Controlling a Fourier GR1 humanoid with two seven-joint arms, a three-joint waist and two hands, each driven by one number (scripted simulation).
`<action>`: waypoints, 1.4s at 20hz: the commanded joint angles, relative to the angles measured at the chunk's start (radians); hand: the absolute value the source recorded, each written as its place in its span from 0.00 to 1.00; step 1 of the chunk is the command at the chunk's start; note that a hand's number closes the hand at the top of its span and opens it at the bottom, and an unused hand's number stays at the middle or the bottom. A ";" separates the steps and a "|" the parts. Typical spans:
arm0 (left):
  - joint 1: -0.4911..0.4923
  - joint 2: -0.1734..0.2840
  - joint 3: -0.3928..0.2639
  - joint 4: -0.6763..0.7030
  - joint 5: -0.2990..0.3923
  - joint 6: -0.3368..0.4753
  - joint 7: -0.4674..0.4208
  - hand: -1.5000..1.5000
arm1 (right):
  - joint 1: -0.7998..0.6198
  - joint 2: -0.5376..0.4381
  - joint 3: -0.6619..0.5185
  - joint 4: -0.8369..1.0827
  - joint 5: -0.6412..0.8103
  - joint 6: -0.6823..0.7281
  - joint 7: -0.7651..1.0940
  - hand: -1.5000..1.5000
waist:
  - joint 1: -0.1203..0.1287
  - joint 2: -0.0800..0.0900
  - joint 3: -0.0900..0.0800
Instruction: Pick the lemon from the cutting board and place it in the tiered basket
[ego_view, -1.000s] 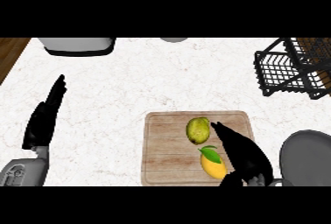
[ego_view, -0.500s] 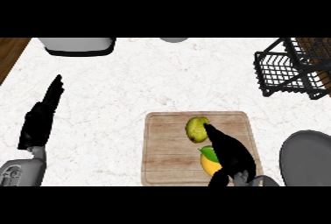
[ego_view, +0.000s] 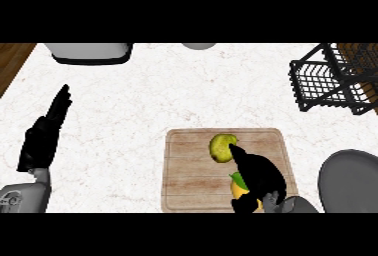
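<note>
Here I see the white table (ego_view: 133, 110), the black tiered basket (ego_view: 328, 82) at its far right, and the wooden cutting board (ego_view: 192, 170) near me. My right robot hand (ego_view: 257, 175) lies over a yellow fruit (ego_view: 240, 189), fingers straight, fingertips beside the green-yellow fruit on the board. My left robot hand (ego_view: 46, 132) rests open at the left.

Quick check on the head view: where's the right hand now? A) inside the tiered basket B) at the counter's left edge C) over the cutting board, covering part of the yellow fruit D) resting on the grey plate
C: the right hand lies over the cutting board, hiding much of the yellow fruit, its fingertip beside the green-yellow fruit; the tiered basket stands apart at upper right.
</note>
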 joint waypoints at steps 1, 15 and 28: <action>-0.013 -0.008 0.011 0.074 -0.010 -0.002 -0.077 0.50 | -0.025 0.063 0.076 0.031 0.070 0.023 0.005 1.00 | -0.002 0.011 0.006; -0.029 -0.014 0.015 0.035 -0.017 -0.025 -0.003 0.50 | -0.026 0.178 -0.086 -0.030 0.166 -0.224 -0.041 1.00 | 0.004 0.012 0.007; -0.012 0.000 0.034 0.003 -0.001 -0.045 0.011 0.50 | -0.337 0.179 -0.292 -0.137 0.397 -0.488 -0.019 1.00 | 0.000 0.007 0.006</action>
